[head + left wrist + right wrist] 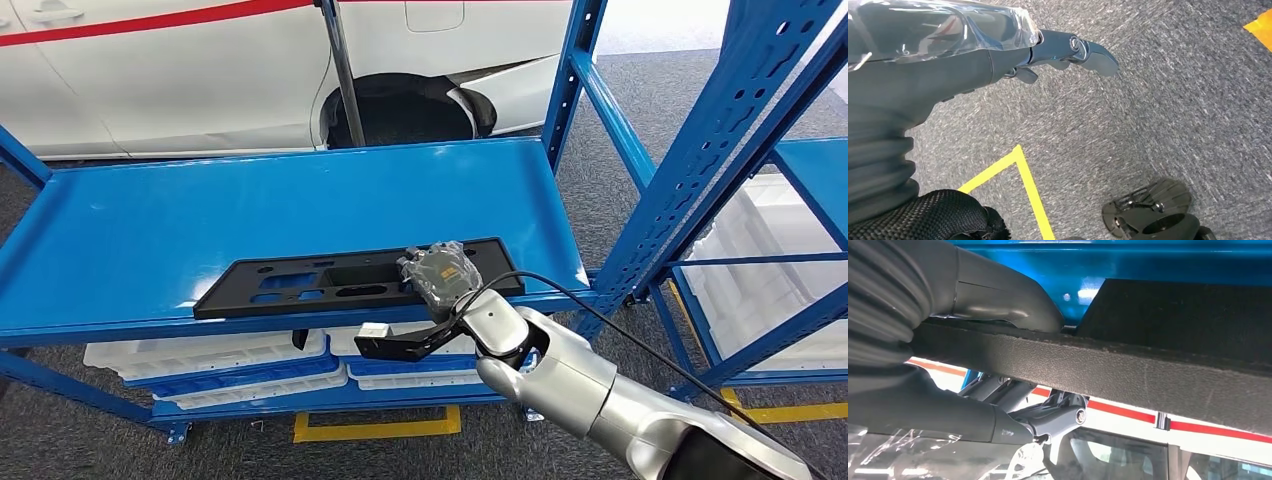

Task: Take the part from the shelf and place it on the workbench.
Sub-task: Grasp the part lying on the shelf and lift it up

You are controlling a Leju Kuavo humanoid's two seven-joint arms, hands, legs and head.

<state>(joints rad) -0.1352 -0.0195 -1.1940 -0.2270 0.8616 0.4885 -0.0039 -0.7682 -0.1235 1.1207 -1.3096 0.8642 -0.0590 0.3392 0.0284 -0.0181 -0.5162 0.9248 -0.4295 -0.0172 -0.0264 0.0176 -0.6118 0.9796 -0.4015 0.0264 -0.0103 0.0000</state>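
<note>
Your right hand point(440, 285) is at the front edge of the blue shelf point(150, 230), near its right end, and it grips the part point(300, 285), a long flat black panel with cut-outs. The part lies flat on the shelf along the front edge, and its right end sits under the hand. From the right wrist you see the thumb point(1003, 302) pressed on one face of the part's edge point(1148, 380) and the darker fingers point(1058, 417) curled against the other face, so the hand is clamped on the panel. The back of the hand is wrapped in clear plastic film.

Your left hand point(998, 55) hangs over the grey carpet point(1158, 100), its fingers point(1093, 52) stretched out and touching nothing; it holds nothing. A yellow floor line point(1023, 175) runs below it.

White trays point(210, 370) sit on the lower level under the shelf. A white car point(180, 70) with a red stripe stands behind the shelf. A second blue rack point(760, 160) with white bins stands to the right.
</note>
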